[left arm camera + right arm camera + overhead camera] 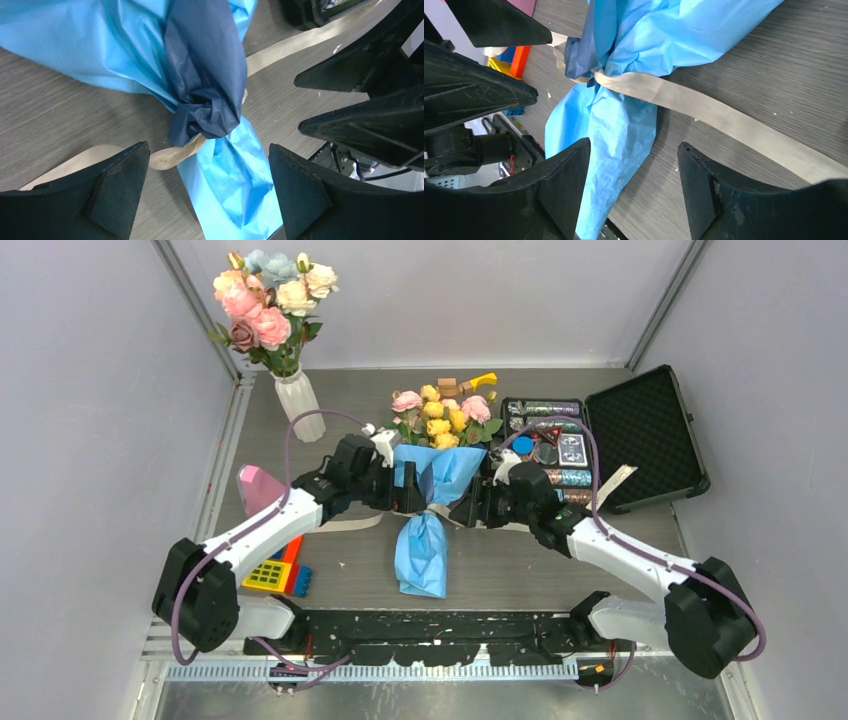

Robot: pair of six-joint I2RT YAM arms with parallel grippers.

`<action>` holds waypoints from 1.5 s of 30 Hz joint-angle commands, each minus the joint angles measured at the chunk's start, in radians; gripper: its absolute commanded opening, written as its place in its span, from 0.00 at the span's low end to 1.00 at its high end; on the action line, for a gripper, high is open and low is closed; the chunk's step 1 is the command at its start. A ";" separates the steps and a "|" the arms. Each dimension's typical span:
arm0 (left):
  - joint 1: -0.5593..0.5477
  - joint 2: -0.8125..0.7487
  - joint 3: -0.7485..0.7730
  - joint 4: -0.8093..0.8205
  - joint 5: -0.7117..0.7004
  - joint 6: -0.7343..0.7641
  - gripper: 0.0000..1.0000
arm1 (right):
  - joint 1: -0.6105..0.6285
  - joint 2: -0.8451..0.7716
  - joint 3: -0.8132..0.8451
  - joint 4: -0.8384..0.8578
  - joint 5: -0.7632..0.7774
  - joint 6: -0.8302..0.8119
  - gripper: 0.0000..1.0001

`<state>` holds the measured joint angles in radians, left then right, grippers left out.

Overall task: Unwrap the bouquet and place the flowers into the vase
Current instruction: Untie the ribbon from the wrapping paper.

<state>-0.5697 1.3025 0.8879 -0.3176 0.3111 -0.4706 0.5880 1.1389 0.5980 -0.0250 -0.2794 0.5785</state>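
Bouquet (pixel 432 490) is lying in the middle of your table (pixel 540 570), yellow and pink flowers (pixel 442 416) pointing at the far edge and the blue paper tail (pixel 422 560) at the near edge, with the cream ribbon (pixel 684 97) knotted round its pinched waist. Your left gripper (pixel 207 165) sits wide apart on the left of that waist and your right gripper (pixel 634 165) is spread on the right, neither one pinching anything. White vase (pixel 300 408) stands at the far left corner, well apart from the bouquet.
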 commanded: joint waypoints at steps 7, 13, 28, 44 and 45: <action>-0.007 0.051 0.027 0.050 -0.061 0.008 0.89 | 0.149 0.197 0.114 0.124 0.168 -0.058 0.67; -0.007 0.090 0.034 0.048 -0.058 0.009 0.87 | 0.170 0.255 0.154 0.132 0.235 -0.055 0.67; -0.007 0.145 0.059 0.071 -0.057 0.006 0.48 | 0.171 0.344 0.190 0.191 0.233 -0.051 0.52; -0.007 0.142 0.057 0.052 -0.096 0.003 0.00 | 0.174 0.237 0.117 0.135 0.253 -0.044 0.00; -0.006 0.144 0.057 0.051 -0.100 0.002 0.00 | 0.175 0.230 0.108 0.127 0.253 -0.042 0.00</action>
<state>-0.5747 1.4487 0.9123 -0.2955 0.2363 -0.4675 0.7574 1.4288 0.7303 0.0986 -0.0494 0.5323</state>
